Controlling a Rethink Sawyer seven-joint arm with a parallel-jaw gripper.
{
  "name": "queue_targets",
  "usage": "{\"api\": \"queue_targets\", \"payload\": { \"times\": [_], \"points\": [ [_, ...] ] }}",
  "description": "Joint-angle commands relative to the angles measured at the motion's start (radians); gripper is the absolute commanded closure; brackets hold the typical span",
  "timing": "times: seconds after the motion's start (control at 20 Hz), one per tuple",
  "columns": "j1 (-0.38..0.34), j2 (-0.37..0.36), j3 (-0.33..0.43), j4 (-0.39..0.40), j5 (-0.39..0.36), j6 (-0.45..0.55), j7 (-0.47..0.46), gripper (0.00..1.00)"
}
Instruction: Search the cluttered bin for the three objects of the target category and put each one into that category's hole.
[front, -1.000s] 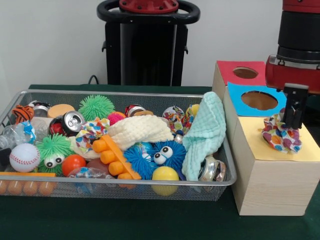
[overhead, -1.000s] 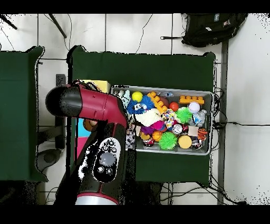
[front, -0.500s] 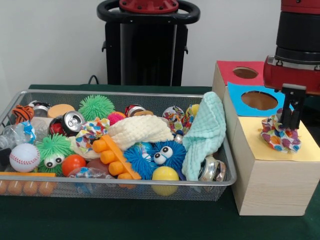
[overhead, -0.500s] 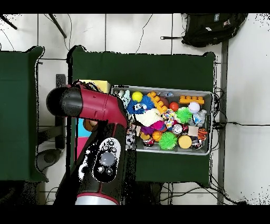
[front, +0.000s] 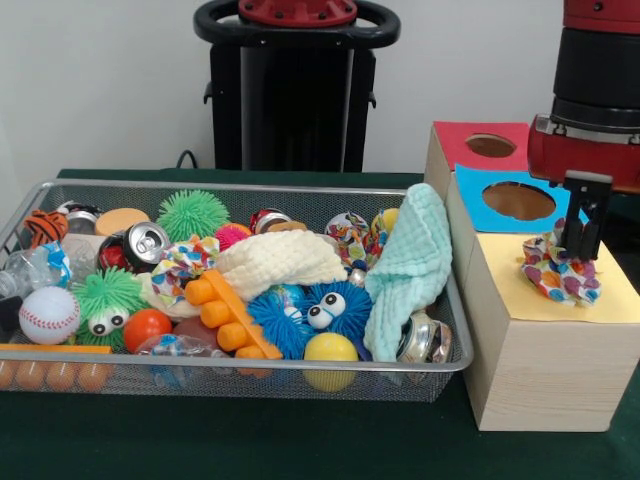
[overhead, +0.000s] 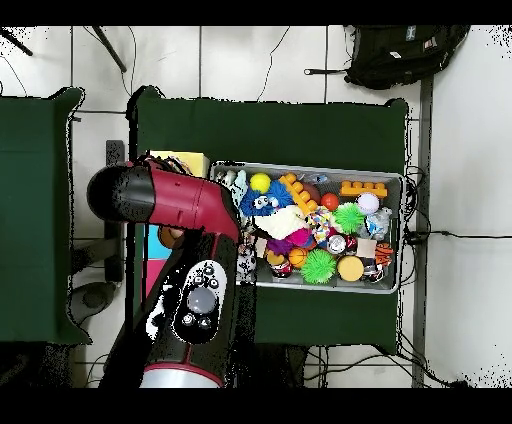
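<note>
The wire mesh bin (front: 300, 366) is full of toys; it also shows in the overhead view (overhead: 402, 232). My gripper (front: 578, 252) is over the yellow paper top (front: 618, 296) of the largest wooden box (front: 545, 372). It looks shut on a dotted white fabric piece (front: 555, 277) that rests bunched on the yellow paper. The hole is hidden under that piece. Two more dotted fabric pieces lie in the bin: one (front: 180, 262) beside a can, one (front: 349, 241) behind the mint-green cloth (front: 412, 262). In the overhead view my arm (overhead: 170, 200) hides the gripper.
A blue-topped hole (front: 518, 201) and a red-topped hole (front: 490, 145) lie behind the yellow top. The cream waffle cloth (front: 280, 258), orange blocks (front: 225, 312), blue and green fuzzy balls, cans and a baseball (front: 47, 314) crowd the bin. A black stand (front: 295, 95) is behind.
The dotted fabric piece has stayed bunched on the yellow top. The gripper has barely shifted.
</note>
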Motion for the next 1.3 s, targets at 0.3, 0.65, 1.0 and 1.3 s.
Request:
{"api": "queue_targets", "payload": {
  "times": [0.3, 0.65, 1.0, 1.3],
  "points": [
    [0.0, 0.065, 0.011, 0.091, -0.027, 0.085, 0.194, 1.0],
    [0.002, 0.057, 0.01, 0.133, -0.033, 0.067, 0.181, 1.0],
    [-0.016, 0.062, 0.024, 0.157, -0.038, 0.019, 0.161, 1.0],
    [-0.017, 0.089, 0.021, 0.149, -0.044, -0.017, 0.16, 1.0]
  ]
}}
